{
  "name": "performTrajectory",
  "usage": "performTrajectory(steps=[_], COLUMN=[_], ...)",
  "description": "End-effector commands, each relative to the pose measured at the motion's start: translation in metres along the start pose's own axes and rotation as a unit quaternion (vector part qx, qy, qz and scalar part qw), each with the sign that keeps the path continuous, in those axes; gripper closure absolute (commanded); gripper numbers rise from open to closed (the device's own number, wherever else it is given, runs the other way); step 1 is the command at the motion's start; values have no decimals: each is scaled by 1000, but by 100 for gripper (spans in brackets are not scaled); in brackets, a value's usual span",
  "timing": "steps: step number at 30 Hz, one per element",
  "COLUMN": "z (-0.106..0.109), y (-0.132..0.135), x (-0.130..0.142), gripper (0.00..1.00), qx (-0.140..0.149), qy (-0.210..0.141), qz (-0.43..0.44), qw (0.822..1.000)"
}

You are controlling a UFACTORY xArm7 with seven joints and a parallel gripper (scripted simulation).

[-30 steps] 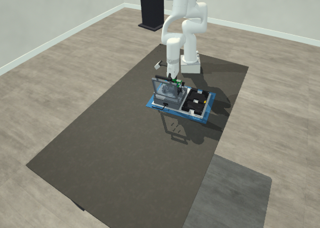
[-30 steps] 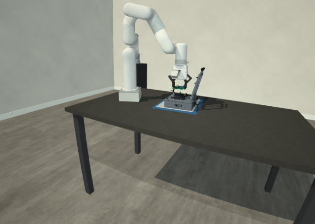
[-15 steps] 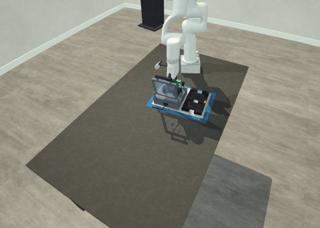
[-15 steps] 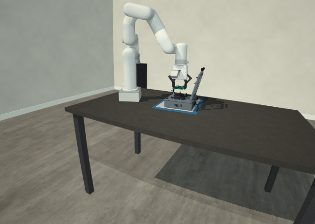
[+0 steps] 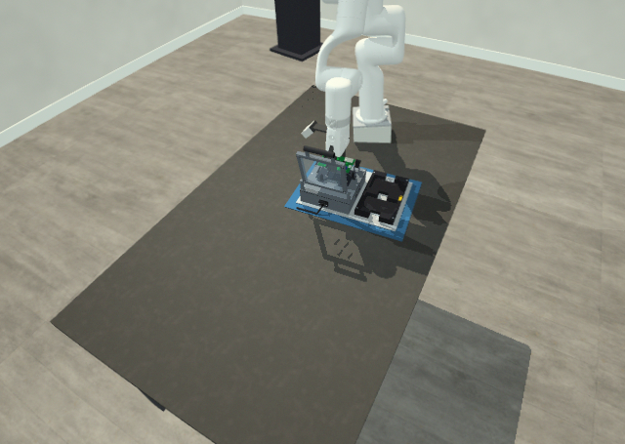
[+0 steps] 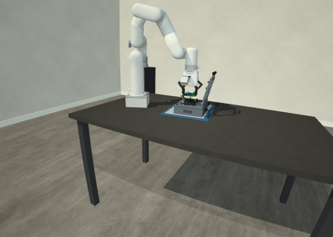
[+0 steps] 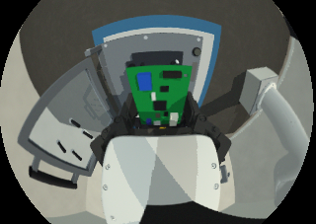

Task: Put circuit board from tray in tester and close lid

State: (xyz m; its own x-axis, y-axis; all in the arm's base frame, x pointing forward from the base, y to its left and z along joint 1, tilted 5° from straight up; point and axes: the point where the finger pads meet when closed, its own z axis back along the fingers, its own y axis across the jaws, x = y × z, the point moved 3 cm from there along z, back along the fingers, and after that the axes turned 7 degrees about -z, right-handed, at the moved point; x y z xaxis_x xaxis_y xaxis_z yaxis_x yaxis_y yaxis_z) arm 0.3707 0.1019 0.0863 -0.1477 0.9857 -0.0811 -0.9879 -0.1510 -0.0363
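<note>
My gripper is shut on the green circuit board across its long edges and holds it level, face up, a little above the grey tester. In the wrist view the board hangs over the tester's plate, with its white connector at the end nearest the camera. The tester's lid stands open, nearly upright, with its black handle at the top. It also shows in the wrist view to the left. The pins and posts are mostly hidden under the board.
The black tray sits beside the tester on a blue mat; both its pockets look empty. The robot's base stands behind the tester. A black pillar stands on the floor beyond the table.
</note>
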Motion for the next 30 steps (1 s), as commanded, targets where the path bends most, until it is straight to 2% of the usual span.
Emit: performTrajectory(steps=[1, 18, 30], z=[-5, -30, -33], y=[-1, -2, -2], x=[0, 0, 0], gripper=[21, 21, 21], qx=[-2, -2, -2], qy=[0, 0, 0], qz=[0, 0, 0], qw=[1000, 1000, 1000])
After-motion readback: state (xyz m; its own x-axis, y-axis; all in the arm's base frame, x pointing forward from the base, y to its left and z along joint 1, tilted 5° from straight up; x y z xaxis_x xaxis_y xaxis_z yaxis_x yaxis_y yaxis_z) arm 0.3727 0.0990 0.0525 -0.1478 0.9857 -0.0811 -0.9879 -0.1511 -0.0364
